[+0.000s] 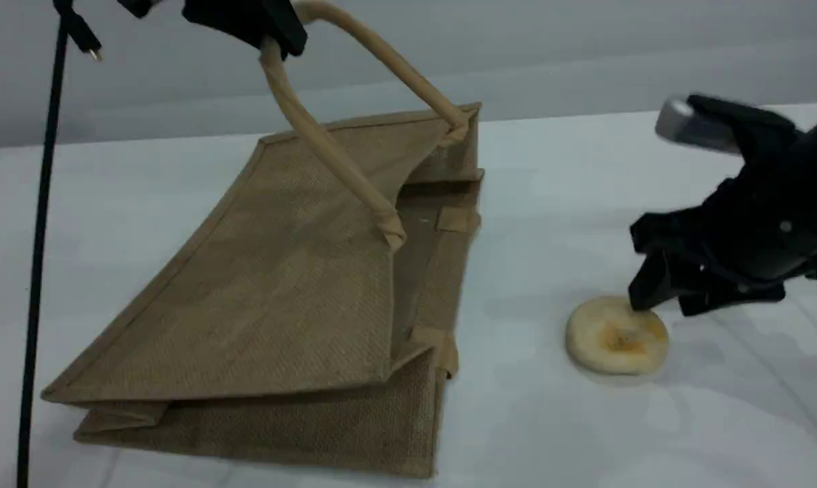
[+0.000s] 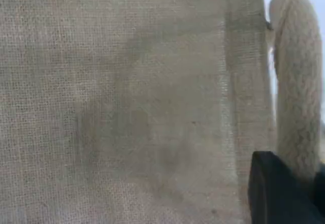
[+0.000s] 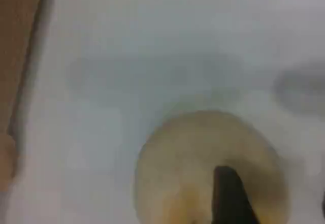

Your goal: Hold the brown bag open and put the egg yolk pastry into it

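The brown bag lies on its side on the white table, mouth facing right. My left gripper is shut on the bag's upper beige handle and holds it up, so the top panel is lifted and the mouth gapes. The left wrist view shows woven cloth, the handle and one fingertip. The egg yolk pastry rests flat on the table right of the bag. My right gripper is open at its upper right edge, one fingertip over the pastry.
A black cable hangs down the left side of the scene. The bag's edge shows at the left of the right wrist view. Bare white table surrounds the pastry.
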Motion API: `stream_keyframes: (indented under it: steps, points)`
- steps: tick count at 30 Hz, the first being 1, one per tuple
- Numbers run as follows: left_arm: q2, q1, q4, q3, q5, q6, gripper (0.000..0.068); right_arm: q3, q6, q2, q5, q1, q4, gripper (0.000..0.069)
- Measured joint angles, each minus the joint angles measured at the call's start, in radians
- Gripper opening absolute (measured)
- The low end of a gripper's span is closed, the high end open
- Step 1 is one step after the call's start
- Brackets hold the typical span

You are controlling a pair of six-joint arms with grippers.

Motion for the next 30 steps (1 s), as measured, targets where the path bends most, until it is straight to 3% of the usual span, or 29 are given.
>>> stream_keyframes:
  steps: [30]
  points:
    - [-0.099,0.0,-0.003,0.0,0.037,0.007,0.0083,-0.028,-0.14,0.077,0.04,0.0,0.126,0.0334]
